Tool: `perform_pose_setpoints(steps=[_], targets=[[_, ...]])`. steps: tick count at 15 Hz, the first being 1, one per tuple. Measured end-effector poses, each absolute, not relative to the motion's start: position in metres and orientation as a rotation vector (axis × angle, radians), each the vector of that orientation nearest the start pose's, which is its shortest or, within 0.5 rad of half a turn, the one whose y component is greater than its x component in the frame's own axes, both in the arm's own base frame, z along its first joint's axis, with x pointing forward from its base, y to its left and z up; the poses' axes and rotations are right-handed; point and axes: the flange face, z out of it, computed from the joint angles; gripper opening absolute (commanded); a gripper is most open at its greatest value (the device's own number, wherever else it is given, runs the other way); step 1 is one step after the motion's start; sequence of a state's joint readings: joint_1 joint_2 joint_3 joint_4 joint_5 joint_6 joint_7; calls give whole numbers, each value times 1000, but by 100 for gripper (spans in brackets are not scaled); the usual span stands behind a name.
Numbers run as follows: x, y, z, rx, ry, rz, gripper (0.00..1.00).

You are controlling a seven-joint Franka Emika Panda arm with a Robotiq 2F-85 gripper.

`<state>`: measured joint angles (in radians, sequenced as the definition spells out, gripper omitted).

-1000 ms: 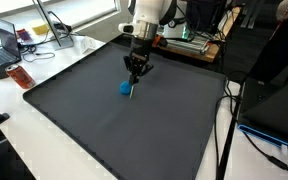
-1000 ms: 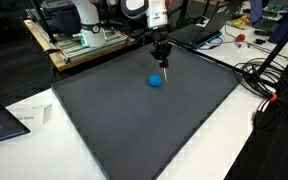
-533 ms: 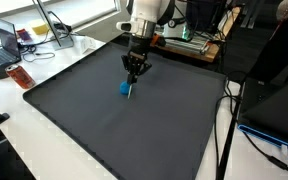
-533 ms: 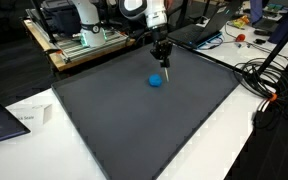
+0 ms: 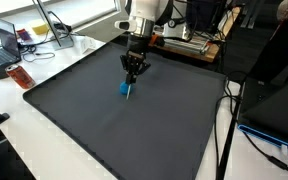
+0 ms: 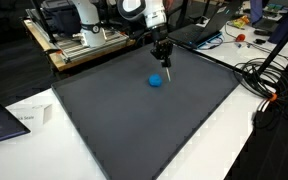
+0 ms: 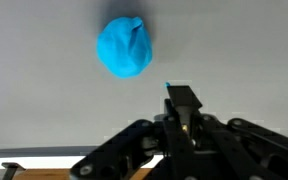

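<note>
Clearly, above the dark tabletop [image 5: 134, 135] my end effector [image 5: 134, 77] hung low, its jaws together and clamped on a thin stick [image 6: 167, 72]. The blue lump [image 7: 124, 47] lay just beside the stick's tip, not touching. I judged this the approach step. The next move called for a small, careful move of the tip toward the lump.

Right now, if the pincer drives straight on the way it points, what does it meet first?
Likely the dark mat: the pincer points down, shut on a thin stick whose tip would land first, beside the blue lump, not on it. Depth is unclear.
</note>
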<state>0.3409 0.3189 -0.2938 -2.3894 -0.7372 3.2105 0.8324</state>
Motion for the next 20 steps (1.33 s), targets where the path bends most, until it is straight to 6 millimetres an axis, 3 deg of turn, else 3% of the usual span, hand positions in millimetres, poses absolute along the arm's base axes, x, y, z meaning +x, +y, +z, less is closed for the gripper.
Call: perform_pose_setpoints(steps=[4, 11, 20], targets=[[517, 79, 227, -3024, 22, -783, 3], [512, 43, 220, -2940, 127, -818, 3], [510, 16, 213, -2865, 264, -825, 3]])
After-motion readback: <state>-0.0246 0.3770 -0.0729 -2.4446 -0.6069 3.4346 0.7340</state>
